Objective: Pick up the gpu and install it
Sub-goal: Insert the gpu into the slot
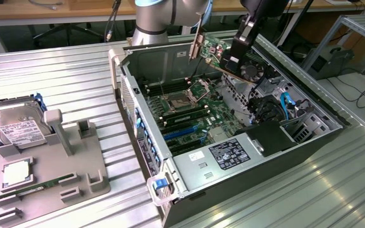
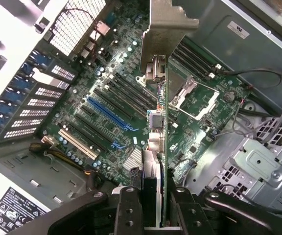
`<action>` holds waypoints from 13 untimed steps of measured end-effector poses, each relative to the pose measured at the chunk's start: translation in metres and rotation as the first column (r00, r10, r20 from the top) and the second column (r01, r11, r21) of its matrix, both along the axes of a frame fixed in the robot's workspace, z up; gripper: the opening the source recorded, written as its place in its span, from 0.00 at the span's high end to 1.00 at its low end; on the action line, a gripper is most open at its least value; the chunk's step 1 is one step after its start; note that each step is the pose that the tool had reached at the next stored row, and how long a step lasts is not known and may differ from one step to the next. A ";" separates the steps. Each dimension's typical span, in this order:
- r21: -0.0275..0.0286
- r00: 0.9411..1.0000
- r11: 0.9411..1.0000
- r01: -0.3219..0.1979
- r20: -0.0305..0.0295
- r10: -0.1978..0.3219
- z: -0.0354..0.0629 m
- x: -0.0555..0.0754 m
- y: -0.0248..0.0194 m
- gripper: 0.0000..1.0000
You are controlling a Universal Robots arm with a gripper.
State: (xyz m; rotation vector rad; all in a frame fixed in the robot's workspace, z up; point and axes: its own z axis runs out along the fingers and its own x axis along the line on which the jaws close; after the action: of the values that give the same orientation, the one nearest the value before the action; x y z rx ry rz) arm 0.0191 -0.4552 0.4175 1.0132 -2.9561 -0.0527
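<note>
A: Bench (image 1: 55,80) is carrying the open computer case (image 1: 284,156), which is lying on its side mid-bench. A grey fixture tray (image 1: 49,175) is sitting toward the near corner, on the exterior view's left.
B: Arm?
A: Arm (image 1: 154,19) is standing by the far edge, leaning over the case.
B: The gpu?
A: The gpu (image 1: 214,50) (image 2: 161,147) is hanging in the air above the motherboard (image 1: 195,114) (image 2: 106,112), clear of it. Claw (image 1: 235,59) (image 2: 159,215) is clamping the card, one finger pressing each face, with the bracket end pointing away.
</note>
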 end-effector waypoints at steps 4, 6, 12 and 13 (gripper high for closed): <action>0.000 1.000 1.000 -0.025 0.000 0.025 -0.0001 0.000 -0.0003 0.73; 0.000 0.999 0.999 -0.037 0.000 0.037 0.0000 0.000 -0.0004 0.73; 0.000 0.997 0.997 -0.082 0.000 0.082 -0.0001 0.000 -0.0007 0.73; 0.000 0.996 0.996 -0.088 0.000 0.088 -0.0001 0.000 -0.0007 0.73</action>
State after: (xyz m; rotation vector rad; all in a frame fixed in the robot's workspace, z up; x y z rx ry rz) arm 0.0191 -0.4560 0.4174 1.1423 -2.9072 -0.0517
